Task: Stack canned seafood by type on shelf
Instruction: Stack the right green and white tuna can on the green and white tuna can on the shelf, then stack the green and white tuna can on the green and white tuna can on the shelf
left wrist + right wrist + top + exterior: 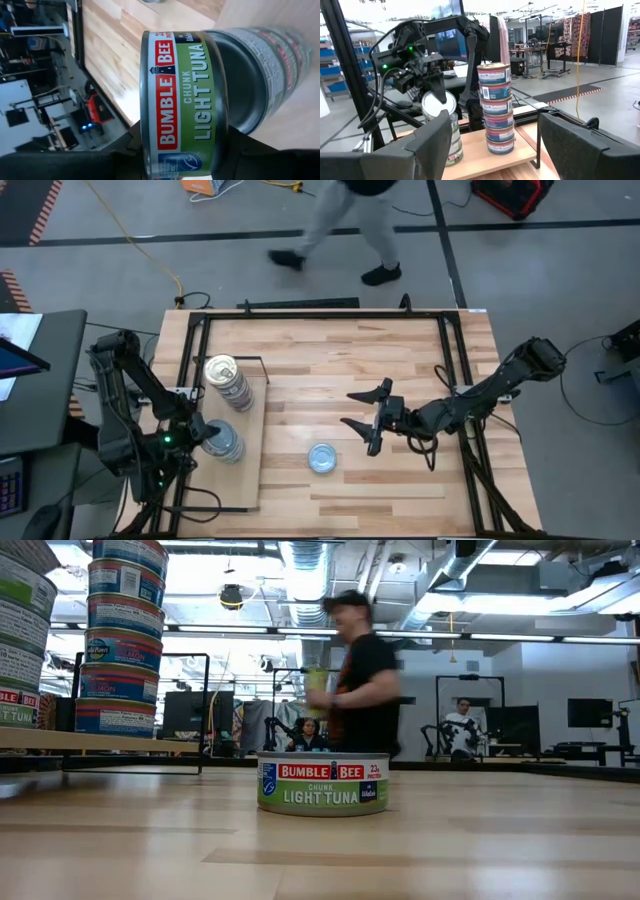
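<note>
- I see the left gripper (pixel 205 435) over the shelf (pixel 250 470) at roughly 8 o'clock on the table; its fingers pinch a green-label tuna tin (pixel 182 105) turned on edge, just above the shorter tuna stack (pixel 451 137).
- In the left wrist view the held tin's label reads "Bumble Bee Chunk Light Tuna"; the stack's tins lie just behind it.
- The taller stack (pixel 228 381) of blue- and pink-label tins stands on the shelf at about 9 o'clock, beside the black wire frame (pixel 262 366). I count six tins in it in the right wrist view.
- One loose tuna tin (pixel 322 458) sits flat on the table (pixel 400 350) near 6 o'clock, off the shelf.
- The right gripper (pixel 368 418) hovers near table centre, fingers spread wide, holding nothing, up and to the right of the loose tin.
- A person (pixel 358 680) walks behind the table.
</note>
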Robot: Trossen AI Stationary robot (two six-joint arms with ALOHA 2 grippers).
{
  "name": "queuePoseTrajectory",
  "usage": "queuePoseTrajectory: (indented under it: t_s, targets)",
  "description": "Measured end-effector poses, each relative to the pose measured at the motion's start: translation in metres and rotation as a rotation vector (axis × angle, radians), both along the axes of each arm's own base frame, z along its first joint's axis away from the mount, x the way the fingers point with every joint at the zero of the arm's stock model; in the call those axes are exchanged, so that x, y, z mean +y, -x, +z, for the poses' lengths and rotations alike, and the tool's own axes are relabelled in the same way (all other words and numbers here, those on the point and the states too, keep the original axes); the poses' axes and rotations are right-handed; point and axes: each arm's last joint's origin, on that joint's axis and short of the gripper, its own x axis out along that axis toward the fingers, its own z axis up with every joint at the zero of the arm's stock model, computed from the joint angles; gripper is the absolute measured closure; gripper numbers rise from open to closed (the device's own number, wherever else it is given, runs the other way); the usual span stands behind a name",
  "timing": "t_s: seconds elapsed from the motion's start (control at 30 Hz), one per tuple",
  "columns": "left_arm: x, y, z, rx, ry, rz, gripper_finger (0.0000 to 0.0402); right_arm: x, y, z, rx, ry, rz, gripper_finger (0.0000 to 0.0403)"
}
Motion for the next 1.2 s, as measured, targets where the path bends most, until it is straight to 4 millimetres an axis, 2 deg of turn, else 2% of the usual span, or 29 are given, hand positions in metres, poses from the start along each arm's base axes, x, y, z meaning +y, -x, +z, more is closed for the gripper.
queuePoseTrajectory:
  t_s: [0.2,0.53,0.7,1.03,1.2]
  targets:
    - [0.0,0.001,0.0,-0.007,0.075,0.07,0.0263,0.0,0.0,0.001,-0.006,-0.005,0.001,0.0081]
    - [-0.001,0.002,-0.002,0.036,0.14,0.127,0.0167,0.0,0.0,0.001,-0.004,0.002,0.0,0.0081]
    - [-0.001,0.002,0.001,0.027,0.148,0.129,0.0136,0.0,0.0,0.0,-0.003,0.004,0.0,0.0081]
    - [-0.007,0.002,0.022,0.111,0.302,0.133,0.013,0.0,0.0,0.0,0.005,0.009,0.0,0.0081]
    - [-0.009,0.001,0.04,0.052,0.394,0.15,0.013,0.0,0.0,-0.001,0.006,-0.01,0.003,0.0081]
